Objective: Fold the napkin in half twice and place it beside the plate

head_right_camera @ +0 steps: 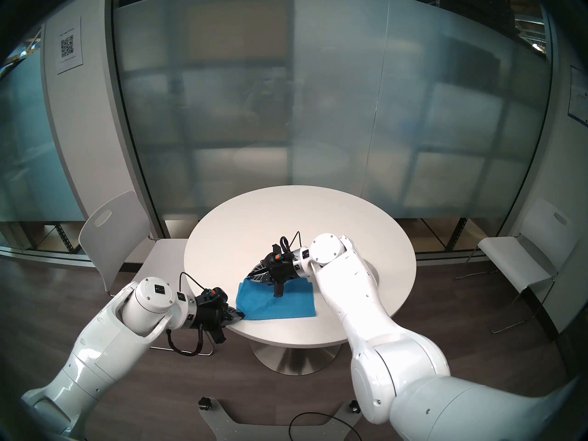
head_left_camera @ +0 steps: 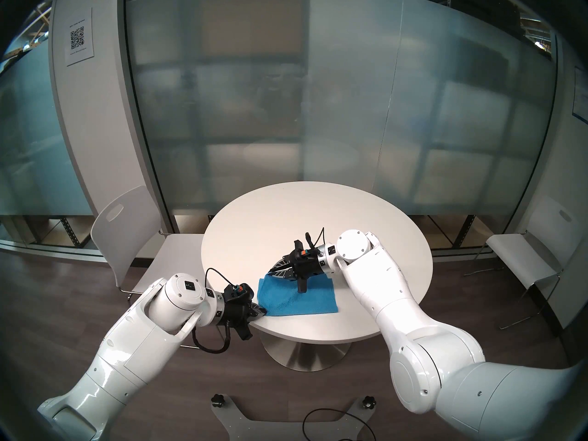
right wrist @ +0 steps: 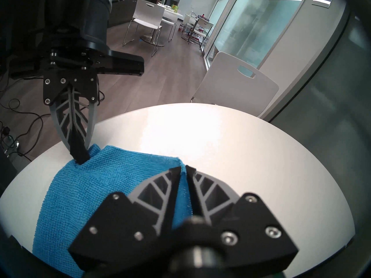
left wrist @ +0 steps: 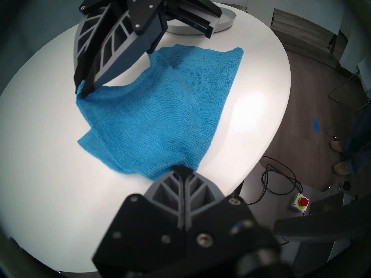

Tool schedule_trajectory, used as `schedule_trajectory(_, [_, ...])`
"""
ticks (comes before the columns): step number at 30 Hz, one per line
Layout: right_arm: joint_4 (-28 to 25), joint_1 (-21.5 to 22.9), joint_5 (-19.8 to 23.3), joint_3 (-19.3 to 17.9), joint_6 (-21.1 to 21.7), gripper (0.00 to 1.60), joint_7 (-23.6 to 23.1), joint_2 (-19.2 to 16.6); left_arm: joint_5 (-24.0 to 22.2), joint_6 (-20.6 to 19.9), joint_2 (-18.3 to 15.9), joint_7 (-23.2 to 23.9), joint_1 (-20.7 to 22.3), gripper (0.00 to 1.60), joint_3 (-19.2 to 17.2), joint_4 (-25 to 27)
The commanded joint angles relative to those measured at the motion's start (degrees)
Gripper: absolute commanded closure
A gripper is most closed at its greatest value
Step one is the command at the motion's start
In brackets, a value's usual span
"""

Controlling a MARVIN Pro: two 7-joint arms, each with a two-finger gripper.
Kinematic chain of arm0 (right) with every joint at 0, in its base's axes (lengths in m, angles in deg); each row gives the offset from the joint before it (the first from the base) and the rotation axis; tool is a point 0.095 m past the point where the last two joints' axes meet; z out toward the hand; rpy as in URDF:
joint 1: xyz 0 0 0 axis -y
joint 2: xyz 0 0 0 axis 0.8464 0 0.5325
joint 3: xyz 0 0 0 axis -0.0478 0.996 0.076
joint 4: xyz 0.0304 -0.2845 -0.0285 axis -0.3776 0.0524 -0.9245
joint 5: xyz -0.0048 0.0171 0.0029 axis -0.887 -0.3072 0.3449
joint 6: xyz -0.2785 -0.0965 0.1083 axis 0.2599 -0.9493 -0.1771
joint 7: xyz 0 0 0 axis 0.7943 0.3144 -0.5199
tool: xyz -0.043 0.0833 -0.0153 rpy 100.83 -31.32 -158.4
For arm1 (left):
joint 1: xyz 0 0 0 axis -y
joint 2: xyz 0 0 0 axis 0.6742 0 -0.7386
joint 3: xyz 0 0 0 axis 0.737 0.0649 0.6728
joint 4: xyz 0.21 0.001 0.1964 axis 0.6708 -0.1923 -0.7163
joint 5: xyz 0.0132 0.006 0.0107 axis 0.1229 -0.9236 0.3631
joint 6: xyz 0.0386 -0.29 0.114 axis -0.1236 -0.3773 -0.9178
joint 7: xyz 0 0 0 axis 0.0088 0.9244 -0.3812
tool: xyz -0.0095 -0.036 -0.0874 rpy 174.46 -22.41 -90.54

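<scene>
The blue napkin (head_left_camera: 297, 295) is lying folded on the near part of the round white table (head_left_camera: 286, 214). The left gripper (head_left_camera: 262, 313) is pinching the napkin's near left corner with its jaws closed. The right gripper (right wrist: 183, 168) is resting at the far left corner, its jaws slightly apart with cloth between them. The plate (left wrist: 225, 20) is sitting to the right, mostly hidden by the right arm (head_left_camera: 381, 290).

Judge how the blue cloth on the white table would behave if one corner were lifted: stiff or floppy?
Probably floppy: the blue cloth already sags and creases between the left gripper and the right gripper. Likely light, since pinched corners alone raise ridges in it. Its looped weave looks grippy, so it may drag on the table rather than slide.
</scene>
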Motion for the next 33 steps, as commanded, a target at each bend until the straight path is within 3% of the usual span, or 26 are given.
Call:
schedule_trajectory(1, [2.0, 3.3, -0.6, 0.6, 0.0, 0.88, 0.9, 1.3, 0.2, 0.0, -0.4, -0.1, -0.7, 1.6, 0.0, 1.3])
schedule_trajectory(16, [6.1, 4.3, -1.4, 1.4, -1.2, 0.82, 2.6, 1.7, 0.2, 0.4, -0.7, -0.4, -1.4, 1.6, -0.1, 1.4])
schedule_trajectory(17, [6.7, 4.5, -1.9, 1.7, -1.6, 0.79, 3.3, 1.6, 0.3, 0.4, -0.9, -0.3, -1.4, 1.6, 0.0, 1.4])
schedule_trajectory(18, [6.9, 4.6, -1.9, 1.7, -1.7, 0.56, 3.4, 1.6, 0.4, 0.4, -1.0, -0.3, -1.4, 1.6, 0.1, 1.3])
schedule_trajectory(19, [7.2, 4.7, -1.8, 1.6, -1.6, 0.55, 3.5, 1.7, 0.7, 0.4, -1.1, -0.3, -1.3, 1.6, 0.3, 1.1])
schedule_trajectory(33, [5.7, 3.8, -0.8, 0.4, -1.1, 0.5, 3.4, 1.0, 2.7, 0.9, -1.0, 1.2, 1.6, 1.6, 3.4, -2.2])
